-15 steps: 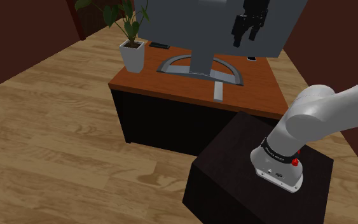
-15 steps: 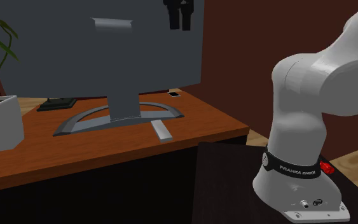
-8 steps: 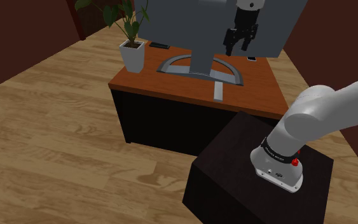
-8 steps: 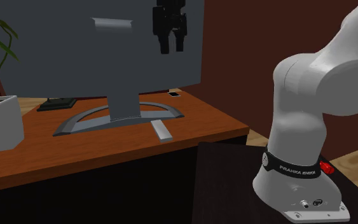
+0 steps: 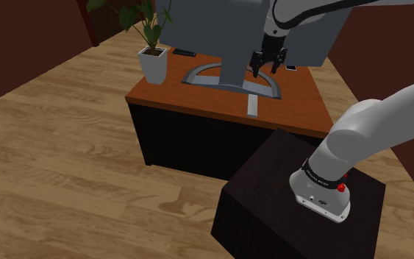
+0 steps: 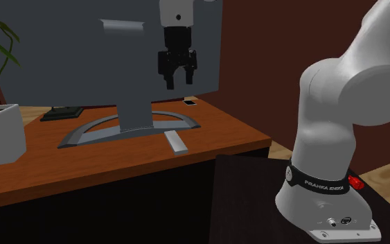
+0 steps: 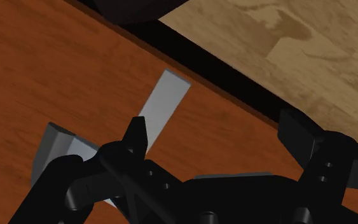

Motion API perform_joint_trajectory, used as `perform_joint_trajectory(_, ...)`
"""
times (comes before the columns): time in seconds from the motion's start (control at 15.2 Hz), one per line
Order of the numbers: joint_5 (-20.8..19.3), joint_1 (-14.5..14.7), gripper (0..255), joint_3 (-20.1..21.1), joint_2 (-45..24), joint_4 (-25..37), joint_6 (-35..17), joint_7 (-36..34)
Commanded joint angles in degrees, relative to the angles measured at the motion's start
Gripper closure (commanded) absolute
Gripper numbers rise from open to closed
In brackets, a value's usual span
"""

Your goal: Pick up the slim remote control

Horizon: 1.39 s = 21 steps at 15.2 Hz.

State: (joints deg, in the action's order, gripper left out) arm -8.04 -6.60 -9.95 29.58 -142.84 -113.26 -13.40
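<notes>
Two black fingers (image 7: 136,135) of the all-black two-finger gripper (image 7: 219,137) stand well apart, so the hand is released and has nothing in it.

The slim grey bar-shaped remote control (image 7: 163,108) lies flat on the reddish-brown wooden desk top (image 5: 198,96), below the hand and not touching it. Looking down along the gripper, the remote runs from behind the tip of one finger out toward the desk's edge. So it lines up with that finger rather than with the gap between the two.

From the shoulder view, the gripper (image 5: 265,68) hangs over the curved grey foot (image 5: 270,87) of the big grey flat monitor (image 5: 212,29). The remote (image 5: 252,105) sits just in front of that foot, on the side nearer the dark box stand (image 5: 271,191).

Second exterior view says the same: gripper (image 6: 178,80) up in front of the monitor, remote (image 6: 176,142) down on the desk almost straight under it.

Also on the desk is a white square planter with a green leafy plant (image 5: 154,65), off at the far corner, well away from the remote.
</notes>
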Motion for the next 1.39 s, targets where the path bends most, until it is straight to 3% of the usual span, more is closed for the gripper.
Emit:
perform_joint_trajectory(0.0,0.2,-0.7,0,-1.0,-3.3,-0.5,-4.0,-1.0)
perform_joint_trajectory(0.59,3.9,-2.9,0,-6.1,-20.6,0.2,-20.7,-2.5)
perform_joint_trajectory(1.19,16.4,-5.9,0,-8.3,-40.7,6.3,-33.5,1.9)
perform_joint_trajectory(1.32,17.4,-6.3,0,-7.9,-42.2,6.6,-34.5,2.4)
